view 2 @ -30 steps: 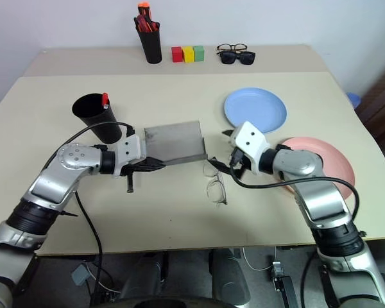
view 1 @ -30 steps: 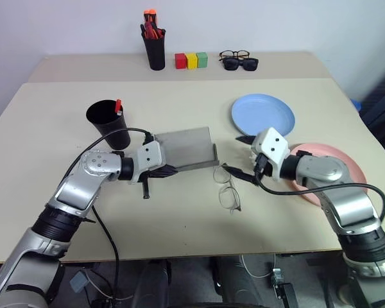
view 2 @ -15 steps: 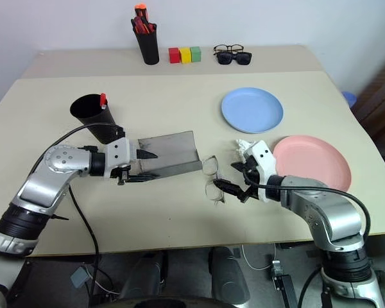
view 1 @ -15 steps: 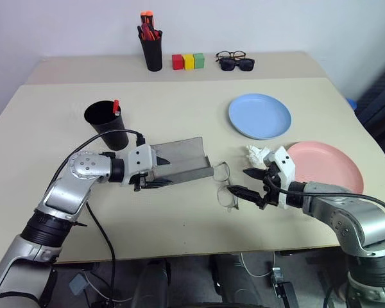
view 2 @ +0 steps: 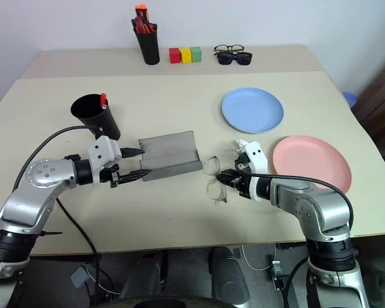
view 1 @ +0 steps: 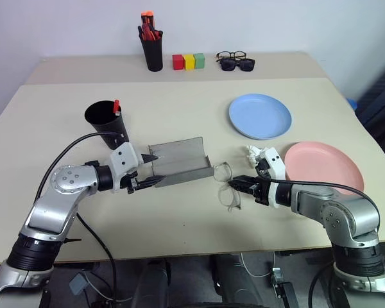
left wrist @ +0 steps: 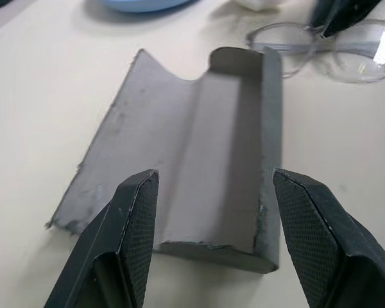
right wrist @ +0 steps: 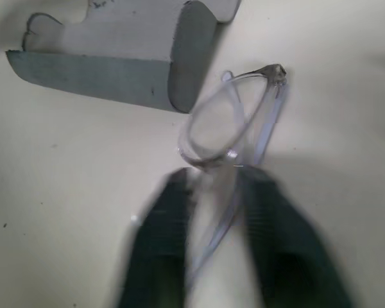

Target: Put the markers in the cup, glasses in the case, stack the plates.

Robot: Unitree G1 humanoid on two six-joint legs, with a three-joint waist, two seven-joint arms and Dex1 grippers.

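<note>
Glasses [view 1: 226, 186] lying lenses-up beside the case's [view 1: 178, 160] right end, right gripper [view 1: 239, 185] clenched on their frame, left gripper [view 1: 153, 170] released, fingers straddling the case's left end.

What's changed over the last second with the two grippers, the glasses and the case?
The right gripper came down from above the glasses and shut on them. The left gripper let go of the case and now stands open at its near end. The glasses and case lie about where they were; the cup and both plates are unmoved.
</note>
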